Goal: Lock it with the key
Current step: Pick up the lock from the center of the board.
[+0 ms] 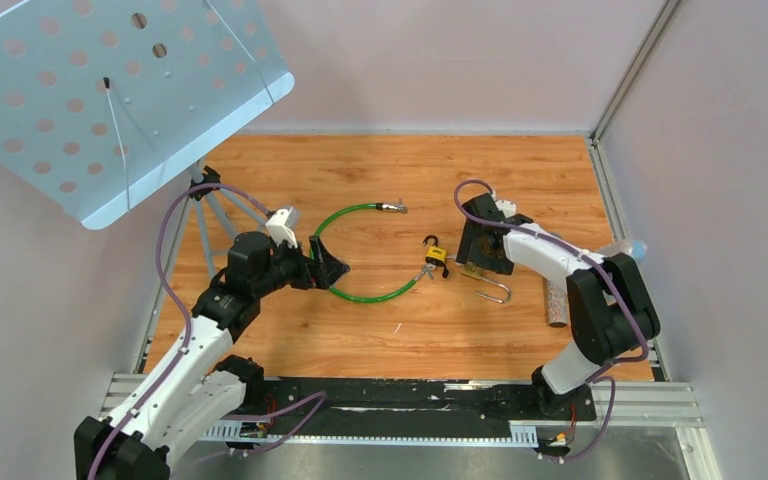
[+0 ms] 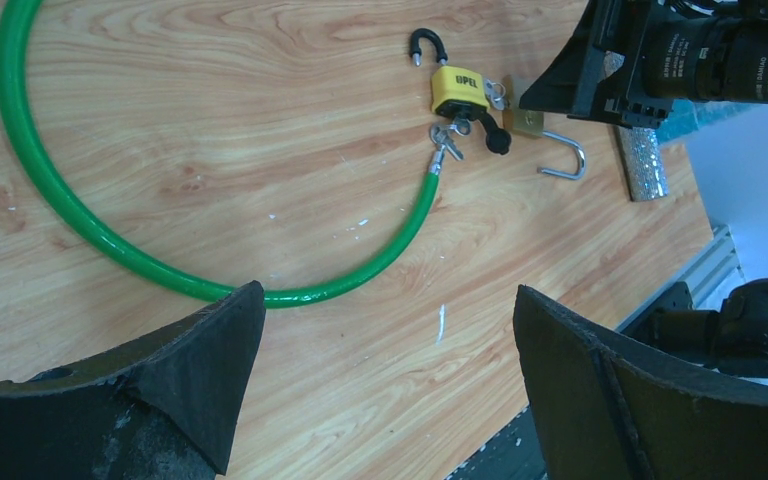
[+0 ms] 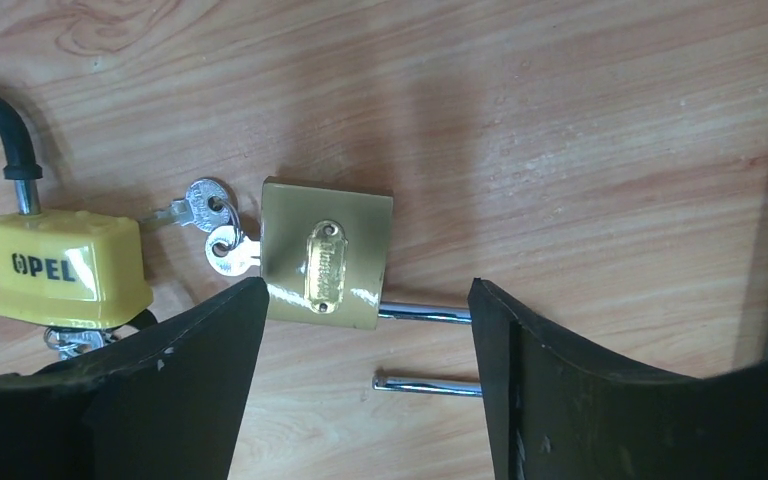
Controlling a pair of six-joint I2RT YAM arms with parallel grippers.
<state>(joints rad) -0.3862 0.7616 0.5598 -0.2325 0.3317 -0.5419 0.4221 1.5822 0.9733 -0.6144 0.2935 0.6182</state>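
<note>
A brass padlock (image 3: 327,265) lies flat on the wooden table, its steel shackle (image 3: 425,314) swung open, with a silver key (image 3: 230,250) at its left side. My right gripper (image 3: 368,300) is open and hovers just above it, jaws either side of the lock's lower edge and the shackle. A yellow padlock (image 3: 65,268) with a black shackle lies to its left, also seen from above (image 1: 436,255). My left gripper (image 1: 330,268) is open and empty, high over the green cable (image 1: 380,297), well left of both locks.
The green cable (image 2: 80,230) curves across the table, one end at the yellow padlock (image 2: 460,90). A glittery cylinder (image 1: 557,303) lies right of the brass lock. A perforated metal plate (image 1: 110,90) on a tripod stands at back left. Walls enclose the table.
</note>
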